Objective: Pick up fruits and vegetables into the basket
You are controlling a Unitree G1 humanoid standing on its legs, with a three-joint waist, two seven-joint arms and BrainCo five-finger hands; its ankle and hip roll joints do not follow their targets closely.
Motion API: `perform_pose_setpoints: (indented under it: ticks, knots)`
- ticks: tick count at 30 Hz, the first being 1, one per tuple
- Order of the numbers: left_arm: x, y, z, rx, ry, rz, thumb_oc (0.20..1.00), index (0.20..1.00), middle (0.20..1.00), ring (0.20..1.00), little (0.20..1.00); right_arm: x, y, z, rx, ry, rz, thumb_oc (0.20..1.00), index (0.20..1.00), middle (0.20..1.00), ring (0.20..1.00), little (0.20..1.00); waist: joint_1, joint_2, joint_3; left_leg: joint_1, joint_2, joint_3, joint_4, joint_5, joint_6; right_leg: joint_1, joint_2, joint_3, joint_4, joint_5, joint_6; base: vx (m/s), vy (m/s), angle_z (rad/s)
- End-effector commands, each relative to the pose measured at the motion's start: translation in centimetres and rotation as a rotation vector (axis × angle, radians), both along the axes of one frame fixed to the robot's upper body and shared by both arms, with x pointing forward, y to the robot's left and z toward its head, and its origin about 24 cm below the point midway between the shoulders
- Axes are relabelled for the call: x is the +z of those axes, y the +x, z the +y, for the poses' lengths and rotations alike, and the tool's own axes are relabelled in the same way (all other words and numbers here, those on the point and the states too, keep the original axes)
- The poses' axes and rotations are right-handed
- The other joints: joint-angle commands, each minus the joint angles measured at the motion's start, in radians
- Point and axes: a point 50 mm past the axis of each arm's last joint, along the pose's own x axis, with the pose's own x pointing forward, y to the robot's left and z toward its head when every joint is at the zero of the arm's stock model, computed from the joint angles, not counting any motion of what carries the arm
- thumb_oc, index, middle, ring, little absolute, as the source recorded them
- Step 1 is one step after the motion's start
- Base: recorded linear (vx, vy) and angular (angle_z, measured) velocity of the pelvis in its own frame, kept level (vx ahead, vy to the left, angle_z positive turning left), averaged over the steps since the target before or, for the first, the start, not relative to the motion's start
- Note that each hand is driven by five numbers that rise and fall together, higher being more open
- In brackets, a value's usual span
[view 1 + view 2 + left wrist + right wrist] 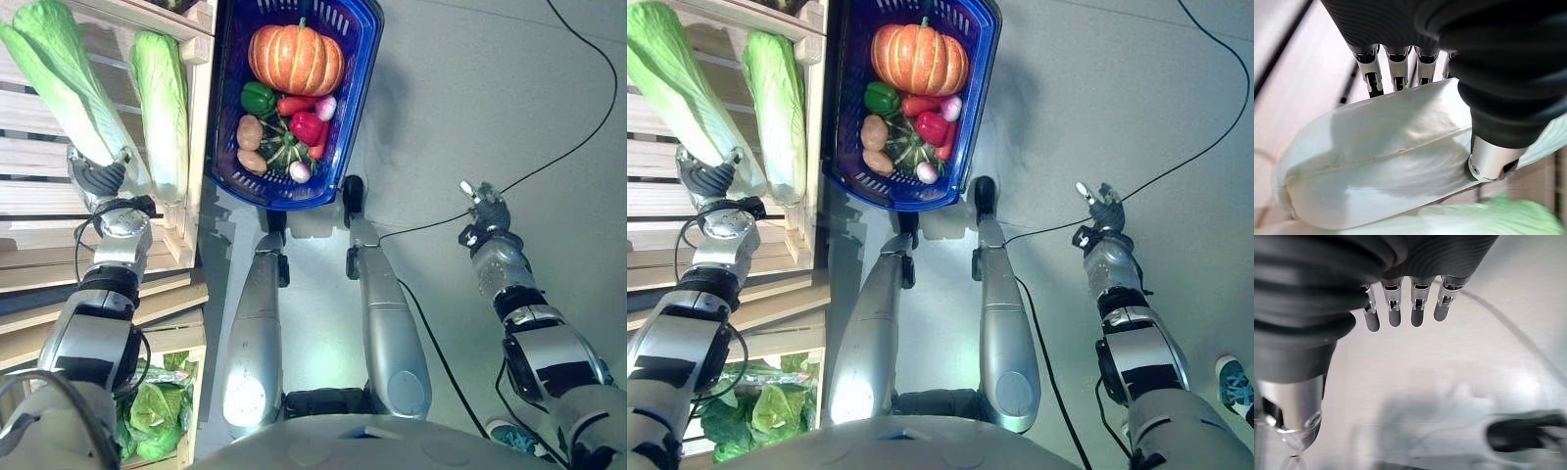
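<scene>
A long napa cabbage (54,78) lies on the wooden shelf (29,255) at the left. My left hand (98,181) grips its white stem end (1381,156), with the fingers (1374,68) behind it and the thumb (1493,161) pressed on the near side. A second napa cabbage (162,98) lies beside it, by the shelf's edge. The blue basket (220,98) stands on the floor to the right of the shelf. It holds a pumpkin (296,59), a green pepper (258,97), a red pepper (307,126), potatoes (250,132) and other small vegetables. My right hand (487,208) hangs open over the bare floor at the right, its fingers (1418,313) straight.
Leafy green lettuces (157,406) fill a lower crate at the bottom left. The shelf's wooden corner (201,49) stands close against the basket's left side. Grey floor spreads to the right of the basket.
</scene>
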Motion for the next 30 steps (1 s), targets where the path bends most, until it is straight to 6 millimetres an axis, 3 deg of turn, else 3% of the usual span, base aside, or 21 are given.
perform_pose_setpoints:
  ticks: [1,2,14,21,30]
  knots:
    - [2.4,0.4,-2.0,-0.062,0.073,-0.178,0.2,0.2,0.2,0.2,0.2,1.6,-1.2,-2.2,-0.125,-0.045,-0.104,1.0,1.0,1.0,1.0,1.0,0.013,0.033,-0.036,0.02,-0.029,-0.005,-0.12,0.056,-0.006,0.049,0.058,-0.058,0.093,-0.166,-0.001,0.0,0.0,0.0]
    - [3.0,0.4,-2.7,-0.087,0.111,-0.209,0.2,0.2,0.2,0.2,0.2,2.7,-1.0,-1.7,-0.128,-0.055,-0.171,1.0,1.0,1.0,1.0,1.0,0.012,0.034,-0.036,0.024,-0.03,-0.004,-0.119,0.049,-0.006,0.053,0.059,-0.057,0.095,-0.172,0.0,0.0,0.0,0.0]
    - [6.6,0.4,-5.5,-0.254,0.336,-0.28,0.2,0.2,0.2,0.2,0.2,8.4,-1.1,2.4,-0.029,-0.111,-0.498,1.0,1.0,1.0,1.0,1.0,-0.002,0.047,-0.036,0.026,-0.032,0.007,-0.138,0.059,-0.006,0.056,0.06,-0.051,0.078,-0.162,0.004,0.0,0.009,-0.02]
    - [8.7,0.0,-8.1,-0.44,0.486,-0.288,0.2,0.2,0.2,0.2,0.2,12.1,-2.2,6.0,0.18,-0.134,-0.7,1.0,1.0,1.0,1.0,1.0,-0.016,0.054,-0.036,0.04,-0.031,0.018,-0.156,0.064,-0.006,0.069,0.059,-0.049,0.065,-0.16,0.009,0.0,0.01,-0.04]
    - [10.2,-0.9,-10.8,-0.641,0.576,-0.263,0.2,0.2,0.2,0.2,0.2,14.3,-3.6,10.1,0.435,-0.163,-0.805,1.0,1.0,1.0,1.0,1.0,-0.024,0.057,-0.036,0.058,-0.029,0.033,-0.171,0.064,-0.007,0.091,0.057,-0.046,0.05,-0.161,0.016,0.01,0.009,-0.03]
